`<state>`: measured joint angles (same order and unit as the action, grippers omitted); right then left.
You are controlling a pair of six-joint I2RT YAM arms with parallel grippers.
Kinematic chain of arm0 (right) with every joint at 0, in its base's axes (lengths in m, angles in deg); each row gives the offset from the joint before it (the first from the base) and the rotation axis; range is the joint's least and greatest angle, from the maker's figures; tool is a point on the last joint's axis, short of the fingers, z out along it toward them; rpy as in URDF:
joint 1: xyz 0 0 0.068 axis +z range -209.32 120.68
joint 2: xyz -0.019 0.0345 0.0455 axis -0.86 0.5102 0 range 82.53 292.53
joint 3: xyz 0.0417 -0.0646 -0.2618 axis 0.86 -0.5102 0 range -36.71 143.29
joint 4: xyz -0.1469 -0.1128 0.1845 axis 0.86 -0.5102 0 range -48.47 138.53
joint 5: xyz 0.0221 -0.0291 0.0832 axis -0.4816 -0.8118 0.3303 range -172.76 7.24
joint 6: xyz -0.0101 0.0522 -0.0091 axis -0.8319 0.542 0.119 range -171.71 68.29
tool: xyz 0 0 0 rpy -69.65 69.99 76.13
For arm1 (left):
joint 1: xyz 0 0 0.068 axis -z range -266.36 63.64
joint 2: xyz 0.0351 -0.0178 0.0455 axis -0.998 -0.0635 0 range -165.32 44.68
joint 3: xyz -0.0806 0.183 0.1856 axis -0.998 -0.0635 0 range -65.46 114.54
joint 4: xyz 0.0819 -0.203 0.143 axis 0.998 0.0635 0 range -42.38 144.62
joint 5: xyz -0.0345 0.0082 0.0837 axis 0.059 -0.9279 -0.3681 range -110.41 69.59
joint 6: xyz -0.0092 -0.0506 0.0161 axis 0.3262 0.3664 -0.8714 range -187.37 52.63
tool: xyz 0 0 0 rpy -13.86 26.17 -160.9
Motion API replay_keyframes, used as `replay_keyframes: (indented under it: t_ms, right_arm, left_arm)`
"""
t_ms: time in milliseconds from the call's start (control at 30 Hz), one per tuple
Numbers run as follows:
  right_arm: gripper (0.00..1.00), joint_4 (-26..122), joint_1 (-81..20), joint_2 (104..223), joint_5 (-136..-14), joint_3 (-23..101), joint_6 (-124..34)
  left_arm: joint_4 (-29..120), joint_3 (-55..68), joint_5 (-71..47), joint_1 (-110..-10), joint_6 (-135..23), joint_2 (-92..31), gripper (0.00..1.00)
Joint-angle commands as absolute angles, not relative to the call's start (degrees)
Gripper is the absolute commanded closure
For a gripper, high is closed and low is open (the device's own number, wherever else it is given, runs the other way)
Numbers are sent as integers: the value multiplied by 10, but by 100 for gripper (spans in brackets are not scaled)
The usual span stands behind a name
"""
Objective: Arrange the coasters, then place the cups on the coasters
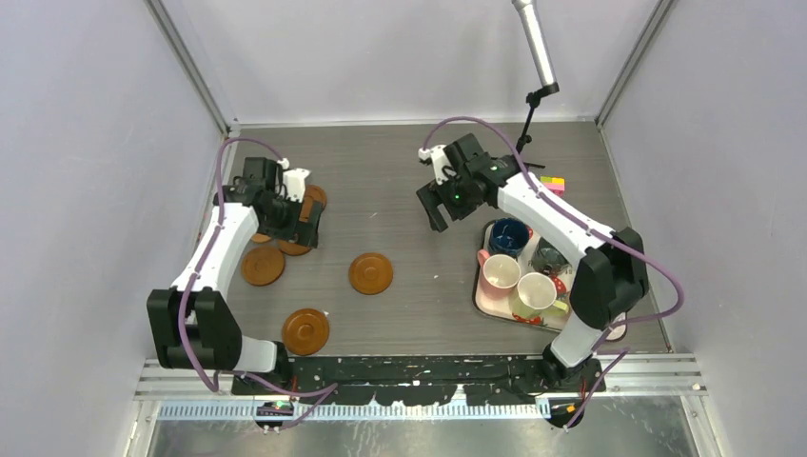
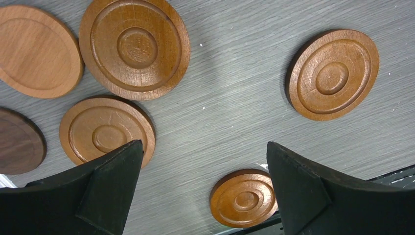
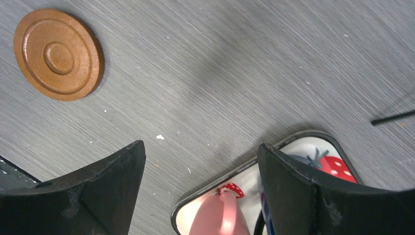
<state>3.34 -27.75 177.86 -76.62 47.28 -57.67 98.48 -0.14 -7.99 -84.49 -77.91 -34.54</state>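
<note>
Coasters (image 2: 134,47) lay scattered ahead of the left claw (image 2: 203,147), which stood spread wide and empty above the table (image 2: 235,98). The right claw (image 3: 200,147), likewise spread and empty, hovered with the strawberry-print tray (image 3: 313,134) and a pink cup (image 3: 215,218) just beside it.

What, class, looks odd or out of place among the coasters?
The plain coaster in the left cluster shows a smooth face while the ringed coaster beside it shows carved circles; it may lie flipped. The dark coaster differs in colour. Nothing spilled.
</note>
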Motion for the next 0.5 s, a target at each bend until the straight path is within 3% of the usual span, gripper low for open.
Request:
replay_keyframes:
  t_ms: [0, 267, 467]
  right_arm:
    - [12, 57, -239, 1812, -779, 508, -577]
    - [11, 77, -139, 1908, -785, 562, -578]
    - [12, 92, -83, 1992, -805, 614, -575]
  left_arm:
    - [970, 24, -77, -853, -797, -357, 0]
    - [981, 130, 16, -941, -813, -487, 0]
    - [971, 213, -6, -953, -824, -568, 1]
